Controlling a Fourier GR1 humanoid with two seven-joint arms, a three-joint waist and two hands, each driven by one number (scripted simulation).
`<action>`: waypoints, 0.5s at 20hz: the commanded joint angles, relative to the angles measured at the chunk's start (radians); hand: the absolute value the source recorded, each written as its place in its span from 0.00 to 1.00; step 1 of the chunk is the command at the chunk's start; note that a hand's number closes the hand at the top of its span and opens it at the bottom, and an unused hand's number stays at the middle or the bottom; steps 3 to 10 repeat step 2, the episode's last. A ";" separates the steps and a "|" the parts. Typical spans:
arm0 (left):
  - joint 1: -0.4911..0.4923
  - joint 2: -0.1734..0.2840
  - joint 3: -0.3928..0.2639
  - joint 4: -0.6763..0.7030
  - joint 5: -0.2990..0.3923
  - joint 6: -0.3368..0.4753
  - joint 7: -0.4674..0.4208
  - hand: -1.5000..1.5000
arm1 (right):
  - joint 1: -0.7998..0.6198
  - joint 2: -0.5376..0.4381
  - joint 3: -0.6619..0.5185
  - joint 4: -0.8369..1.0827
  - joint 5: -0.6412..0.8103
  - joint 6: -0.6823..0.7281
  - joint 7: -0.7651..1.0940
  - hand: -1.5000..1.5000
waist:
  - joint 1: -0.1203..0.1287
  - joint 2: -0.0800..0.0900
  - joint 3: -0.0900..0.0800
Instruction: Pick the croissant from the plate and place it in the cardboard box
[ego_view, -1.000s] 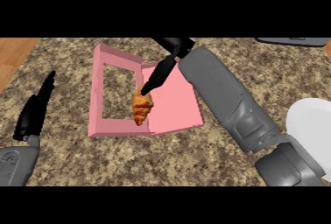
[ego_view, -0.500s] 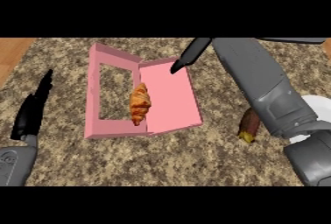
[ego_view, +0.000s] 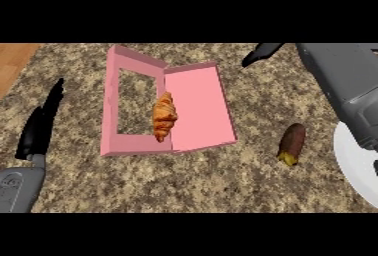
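The croissant lies in the pink box, stretched lengthwise along the fold where the windowed lid meets the tray, one tip toward the counter's far edge and the other toward the near edge. The box sits open and flat on the speckled stone counter, its lid spread toward the left edge, counter showing through the cut-out window, and its plain pink tray on the right. Up by the far edge, right of the box's far corner, there's the right hand, a dark shape with its fingers straight and together, holding nothing and well clear of the box; its grey forearm runs back down the right side of the view. Over on the left edge, the left hand stands with its fingers straight and pointing up, resting, nothing in it, apart from the box. To the right of the box, between it and the plate, lies a dark brown oblong item with a yellowish end pointing to the near edge; I cannot tell what it is. The white plate shows at the right edge of the counter, partly covered by the right forearm. A strip of wood-coloured surface shows at the far left corner.
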 joint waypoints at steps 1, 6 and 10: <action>-0.011 -0.015 -0.007 -0.010 0.006 -0.001 -0.003 0.50 | 0.036 -0.060 0.035 -0.006 0.041 0.083 -0.092 0.00 | 0.015 0.013 0.001; -0.018 0.003 -0.001 0.007 -0.002 -0.005 0.010 0.50 | 0.027 -0.078 0.037 -0.012 0.042 0.113 -0.093 0.00 | 0.009 0.013 0.002; -0.018 0.003 -0.001 0.007 -0.002 -0.005 0.010 0.50 | 0.027 -0.078 0.037 -0.012 0.042 0.113 -0.093 0.00 | 0.009 0.013 0.002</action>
